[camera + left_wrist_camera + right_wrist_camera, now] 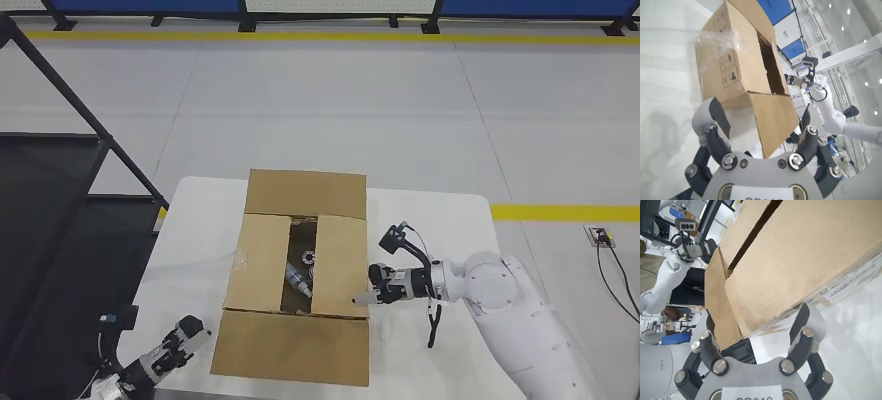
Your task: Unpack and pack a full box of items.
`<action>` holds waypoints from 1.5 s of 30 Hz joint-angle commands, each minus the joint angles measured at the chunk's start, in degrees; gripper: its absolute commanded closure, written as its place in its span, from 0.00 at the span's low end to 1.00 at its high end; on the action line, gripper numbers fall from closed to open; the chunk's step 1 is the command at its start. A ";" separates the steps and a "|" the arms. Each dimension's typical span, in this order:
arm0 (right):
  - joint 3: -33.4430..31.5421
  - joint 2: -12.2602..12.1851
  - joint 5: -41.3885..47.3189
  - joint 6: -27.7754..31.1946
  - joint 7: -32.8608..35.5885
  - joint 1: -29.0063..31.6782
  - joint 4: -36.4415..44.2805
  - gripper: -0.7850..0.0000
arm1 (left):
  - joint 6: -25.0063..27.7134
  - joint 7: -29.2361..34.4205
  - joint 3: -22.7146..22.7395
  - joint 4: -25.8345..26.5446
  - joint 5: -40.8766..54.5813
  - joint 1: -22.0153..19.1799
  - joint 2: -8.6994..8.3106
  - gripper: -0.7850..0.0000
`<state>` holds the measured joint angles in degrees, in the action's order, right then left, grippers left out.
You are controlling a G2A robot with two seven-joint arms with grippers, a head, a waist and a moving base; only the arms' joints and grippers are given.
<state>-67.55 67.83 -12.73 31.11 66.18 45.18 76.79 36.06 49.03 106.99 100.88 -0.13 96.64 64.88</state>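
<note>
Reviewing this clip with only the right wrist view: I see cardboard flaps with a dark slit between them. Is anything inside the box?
Observer: Yes. From above, items lie inside the box.
Operator: And the other arm?
Observer: The left gripper is by the box's near left corner, fingers open, nothing held.
Operator: Is the far end closed?
Observer: No. The far flap is folded outward, away from the opening.
</note>
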 commanded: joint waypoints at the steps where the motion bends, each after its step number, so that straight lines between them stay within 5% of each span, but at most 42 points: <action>1: -1.02 -0.21 -0.79 -0.84 -2.97 0.54 1.04 0.00 | 0.68 6.11 0.07 -0.07 2.32 0.47 -0.55 0.00; 7: -1.02 -0.21 -0.79 -0.84 -2.97 0.54 1.04 0.00 | 0.11 19.08 0.11 -0.65 6.58 0.55 -2.03 0.00; 12: -1.08 -0.19 -0.75 -1.46 -4.05 0.83 1.13 0.00 | -2.28 21.47 -3.07 -0.57 7.92 -0.31 -2.94 0.00; 19: -0.56 0.35 -4.09 -9.12 -16.40 -0.20 0.08 0.00 | -4.20 23.40 -4.67 0.19 16.20 -0.80 -4.31 0.00; 29: 3.85 2.28 -3.00 -8.75 -23.28 -9.74 -13.93 0.00 | -6.57 25.76 -4.38 0.94 31.27 -1.63 -5.61 0.00; 36: 8.43 5.31 3.76 -0.23 -26.85 -19.05 -30.39 0.00 | -8.21 17.16 -6.14 2.63 31.66 -3.17 -5.32 0.00; 45: 14.58 10.15 5.93 3.01 -33.52 -26.12 -44.46 0.00 | -13.22 3.95 -11.47 5.16 26.97 -6.55 -4.63 0.00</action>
<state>-53.59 77.42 -7.15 33.86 32.73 19.77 33.74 23.42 54.27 96.21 105.95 27.47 90.60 60.19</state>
